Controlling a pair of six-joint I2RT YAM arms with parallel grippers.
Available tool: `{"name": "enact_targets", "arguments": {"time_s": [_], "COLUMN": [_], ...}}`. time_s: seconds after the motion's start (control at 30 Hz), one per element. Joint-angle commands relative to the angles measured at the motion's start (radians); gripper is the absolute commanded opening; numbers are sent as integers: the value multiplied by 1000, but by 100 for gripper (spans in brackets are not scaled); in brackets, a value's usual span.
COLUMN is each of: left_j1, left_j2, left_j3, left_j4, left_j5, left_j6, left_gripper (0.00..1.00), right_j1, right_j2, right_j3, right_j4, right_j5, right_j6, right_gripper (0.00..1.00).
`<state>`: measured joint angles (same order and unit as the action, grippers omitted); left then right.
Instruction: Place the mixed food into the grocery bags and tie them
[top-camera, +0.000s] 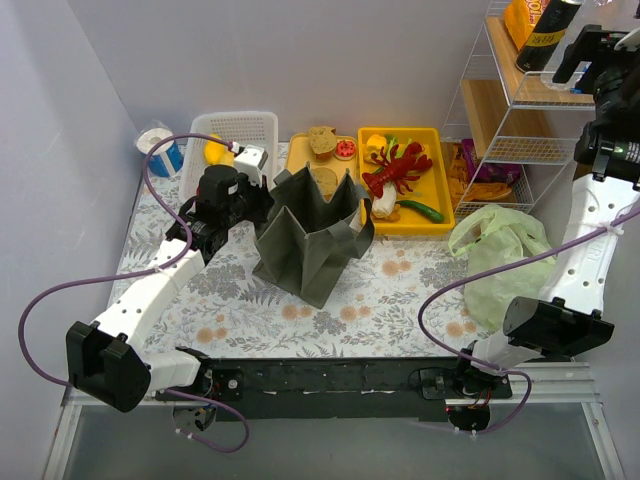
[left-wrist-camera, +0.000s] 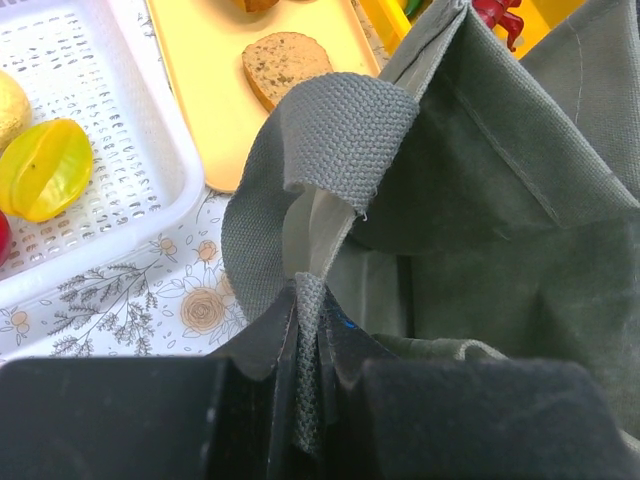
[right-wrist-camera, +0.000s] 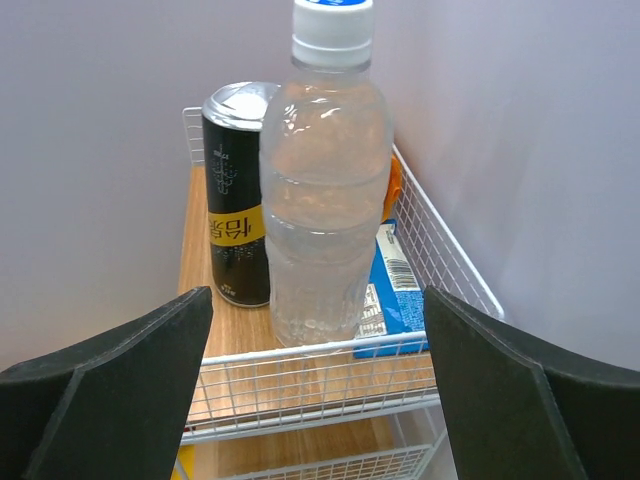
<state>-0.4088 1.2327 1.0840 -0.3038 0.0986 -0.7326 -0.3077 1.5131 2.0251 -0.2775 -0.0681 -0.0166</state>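
The dark olive-grey fabric tote (top-camera: 310, 235) stands open mid-table. My left gripper (top-camera: 240, 200) is at its left rim, shut on the tote's woven strap (left-wrist-camera: 305, 350); the strap loops up above the fingers (left-wrist-camera: 340, 130). The pale-green plastic bag (top-camera: 500, 250) lies crumpled at the right. Toy food sits on two yellow trays behind the tote: bread buns (top-camera: 322, 140), red lobster (top-camera: 400, 165), green pepper (top-camera: 420, 210), white piece (top-camera: 384, 203). A bread slice (left-wrist-camera: 285, 65) shows in the left wrist view. My right gripper (top-camera: 590, 45) is raised high at the wire shelf, open and empty.
A white slatted basket (top-camera: 262, 125) with yellow fruit (left-wrist-camera: 45, 168) stands back left. A wire shelf rack (top-camera: 500, 110) at back right holds a clear water bottle (right-wrist-camera: 325, 180), a black can (right-wrist-camera: 235, 210), a blue carton (right-wrist-camera: 395, 290) and orange packets (top-camera: 480, 185).
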Motion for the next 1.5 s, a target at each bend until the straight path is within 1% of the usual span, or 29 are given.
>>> {"name": "enact_targets", "arguments": {"time_s": [0.0, 0.23, 0.53, 0.8, 1.2, 1.27, 1.33, 1.37, 1.4, 1.47], "left_j1": [2, 2, 2, 2, 2, 2, 2, 2, 2, 2], "left_j2": [-7, -3, 5, 10, 16, 17, 17, 19, 19, 22], "left_j3": [-18, -24, -24, -24, -24, -24, -24, -22, -25, -26], "left_j4": [26, 31, 32, 32, 32, 32, 32, 32, 32, 32], "left_j5": [24, 24, 41, 46, 50, 50, 52, 50, 52, 50], "left_j6": [-2, -5, -10, -11, -13, -13, -13, -13, -13, -13], "left_gripper": [0, 0, 0, 0, 0, 0, 0, 0, 0, 0], "right_j1": [-48, -87, -99, -100, -100, -100, -100, -100, -100, -100], "right_j2": [28, 102, 182, 220, 282, 288, 289, 291, 292, 289], "right_j3": [20, 96, 164, 179, 211, 215, 210, 208, 204, 196], "right_j4": [70, 47, 49, 63, 110, 113, 123, 127, 135, 144], "right_j5": [-117, -176, -199, -197, -251, -251, -253, -253, -259, -265], "right_j6": [56, 83, 104, 132, 188, 191, 190, 187, 179, 170], "right_gripper": [93, 92, 91, 90, 89, 88, 85, 82, 77, 71]}}
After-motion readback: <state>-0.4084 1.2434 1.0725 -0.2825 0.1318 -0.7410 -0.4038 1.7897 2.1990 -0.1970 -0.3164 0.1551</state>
